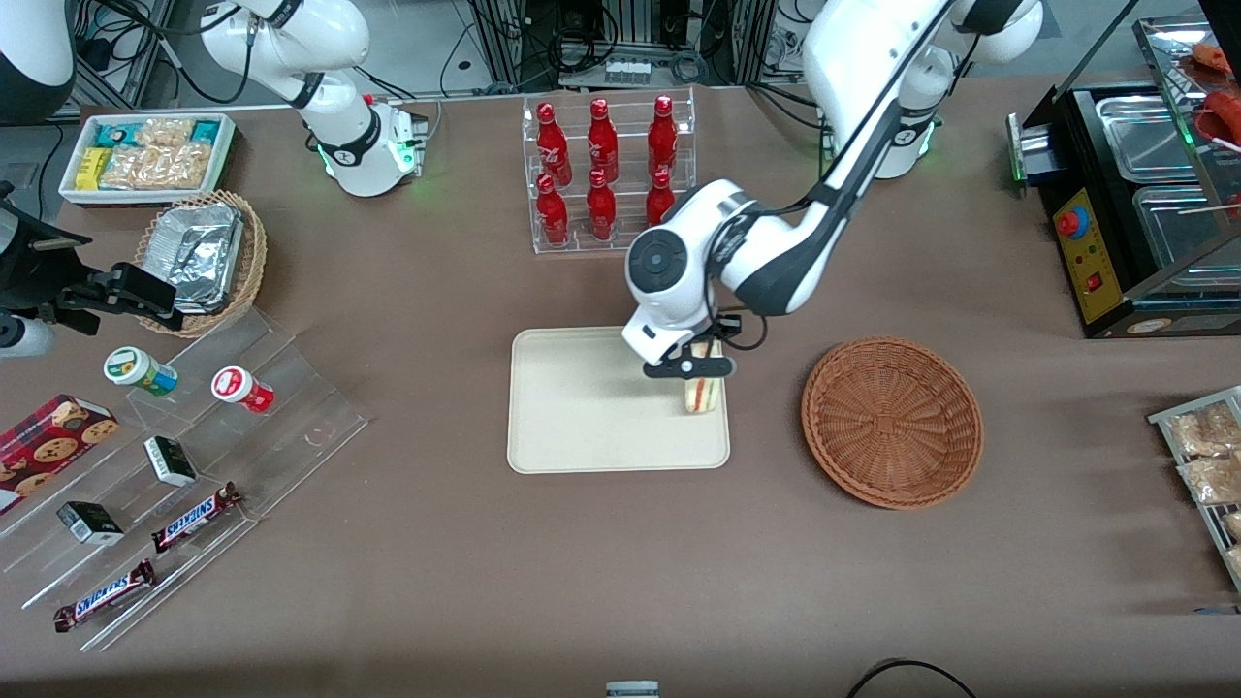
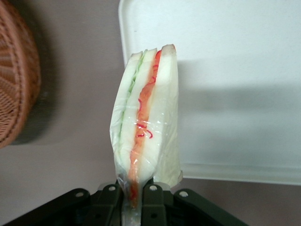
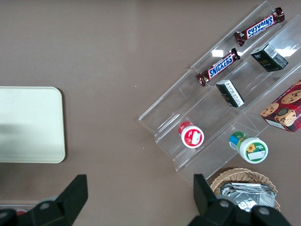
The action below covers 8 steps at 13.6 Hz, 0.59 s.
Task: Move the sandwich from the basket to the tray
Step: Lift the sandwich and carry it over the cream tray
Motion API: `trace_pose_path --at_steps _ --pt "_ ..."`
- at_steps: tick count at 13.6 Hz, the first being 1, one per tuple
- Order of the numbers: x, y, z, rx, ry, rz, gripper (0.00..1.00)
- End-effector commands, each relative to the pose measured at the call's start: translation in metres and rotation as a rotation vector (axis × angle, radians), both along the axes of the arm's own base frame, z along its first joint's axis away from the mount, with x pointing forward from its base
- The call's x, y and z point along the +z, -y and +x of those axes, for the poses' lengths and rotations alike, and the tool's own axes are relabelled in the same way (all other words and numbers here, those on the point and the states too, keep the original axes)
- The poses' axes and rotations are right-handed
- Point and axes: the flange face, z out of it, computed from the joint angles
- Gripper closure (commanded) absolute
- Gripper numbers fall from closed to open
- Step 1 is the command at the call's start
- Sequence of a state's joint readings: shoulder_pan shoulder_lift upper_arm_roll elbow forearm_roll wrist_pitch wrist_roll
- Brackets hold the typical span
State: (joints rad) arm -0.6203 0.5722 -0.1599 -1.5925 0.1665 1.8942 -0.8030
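You are looking at the gripper hanging over the tray, at the tray's edge nearest the basket. Its fingers are clamping the sandwich by one narrow end, so the wedge is standing on edge with its red and green filling lines showing along the cut face. In the wrist view the sandwich is wrapped in clear film and is reaching out from the gripper over the tray rim, with the basket off to one side on the brown table. You cannot tell from these views whether the sandwich's lower end is touching the tray surface or just above it.

The basket is sitting just beside the tray, toward the working arm's end of the table, with nothing lying in it. A clear rack of red bottles is standing farther from the front camera than the tray. Toward the parked arm's end, a clear stepped stand is carrying Snickers bars and small cups.
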Motion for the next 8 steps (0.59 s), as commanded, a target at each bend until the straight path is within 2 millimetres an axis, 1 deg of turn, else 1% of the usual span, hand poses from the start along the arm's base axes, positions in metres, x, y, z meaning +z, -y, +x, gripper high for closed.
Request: trace_pose_path --at_steps 1,4,6,8 --pt "-0.009 0.017 0.016 0.026 0.036 0.014 1.0" --pt "-0.006 0.024 0.012 0.004 0.042 0.008 1.0" --pt "-0.002 0.03 0.019 -0.002 0.052 -0.007 1.0" --pt "-0.004 0.035 0.015 -0.04 0.044 -0.012 1.0"
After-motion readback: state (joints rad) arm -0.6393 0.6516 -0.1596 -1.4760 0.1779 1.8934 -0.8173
